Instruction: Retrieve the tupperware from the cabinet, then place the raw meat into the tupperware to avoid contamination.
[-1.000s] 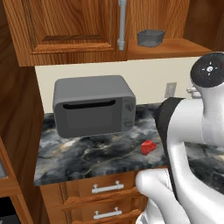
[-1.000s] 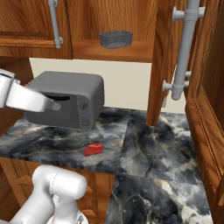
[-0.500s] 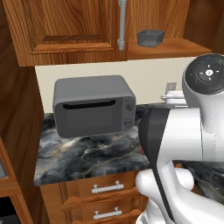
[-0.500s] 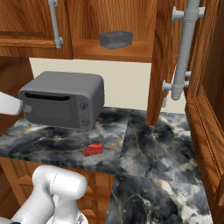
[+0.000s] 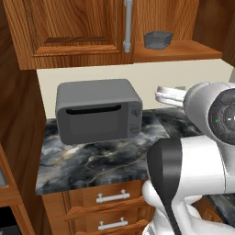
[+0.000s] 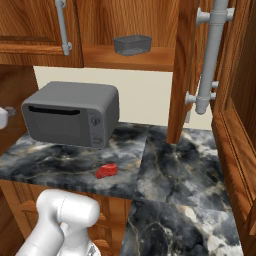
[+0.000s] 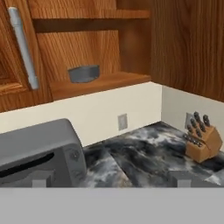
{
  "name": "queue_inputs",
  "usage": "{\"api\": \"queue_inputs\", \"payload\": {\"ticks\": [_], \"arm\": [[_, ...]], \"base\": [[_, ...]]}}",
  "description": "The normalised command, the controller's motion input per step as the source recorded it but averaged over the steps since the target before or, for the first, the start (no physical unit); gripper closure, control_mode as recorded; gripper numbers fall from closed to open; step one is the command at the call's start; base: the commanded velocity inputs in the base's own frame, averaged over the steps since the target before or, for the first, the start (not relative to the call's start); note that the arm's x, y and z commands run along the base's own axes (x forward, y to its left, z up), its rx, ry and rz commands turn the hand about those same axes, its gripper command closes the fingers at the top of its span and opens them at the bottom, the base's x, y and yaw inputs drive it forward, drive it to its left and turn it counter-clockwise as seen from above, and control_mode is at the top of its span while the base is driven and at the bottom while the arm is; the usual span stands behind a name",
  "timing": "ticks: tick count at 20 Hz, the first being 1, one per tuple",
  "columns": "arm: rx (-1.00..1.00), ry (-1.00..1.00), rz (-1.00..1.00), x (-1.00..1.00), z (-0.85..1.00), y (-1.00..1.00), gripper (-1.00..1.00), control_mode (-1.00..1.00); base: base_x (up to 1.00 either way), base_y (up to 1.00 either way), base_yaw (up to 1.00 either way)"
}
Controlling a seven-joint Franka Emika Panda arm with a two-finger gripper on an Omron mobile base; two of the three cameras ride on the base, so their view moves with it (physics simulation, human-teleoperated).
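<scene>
- I am on the first step, fetching the tub (image 5: 158,39) from the cabinet (image 5: 73,32). It sits untouched on the open shelf (image 6: 131,57) of the cabinet, at about one o'clock from the microwave (image 5: 97,111) in the left base view, high above the bench (image 6: 70,162).
- The pincer (image 7: 109,179) is spread wide and pinching nothing. In the hand view its two tips rise at six o'clock, with the tub (image 7: 84,73) up at about eleven o'clock and well apart from them.
- The red meat (image 6: 106,170) lies on the bench just in front of the microwave, at about five o'clock from it in the right base view, and waits for the second step.
- Next, I judge, the hand must rise and reach into the shelf, square the jaws over the tub's rim, then close.
- Compared with a second ago, the arm has swung across the left base view and now hides the spot where the meat showed; the tub, meat and microwave have not moved.
</scene>
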Motion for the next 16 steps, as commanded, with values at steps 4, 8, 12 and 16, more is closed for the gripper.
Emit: {"api": "queue_inputs", "payload": {"ticks": [4,8,12,16], "arm": [[-0.02,-0.41,0.20,0.45,-0.39,0.30,-1.00,-1.00],[0.03,-0.42,0.15,0.41,0.00,0.09,-1.00,-1.00],[0.09,-0.34,0.10,0.36,0.41,0.04,-1.00,-1.00],[0.09,-0.25,0.09,0.46,0.50,0.08,-1.00,-1.00]], "base": [[0.00,0.00,0.00],[0.00,0.00,0.00],[0.00,0.00,0.00],[0.00,0.00,0.00]]}}
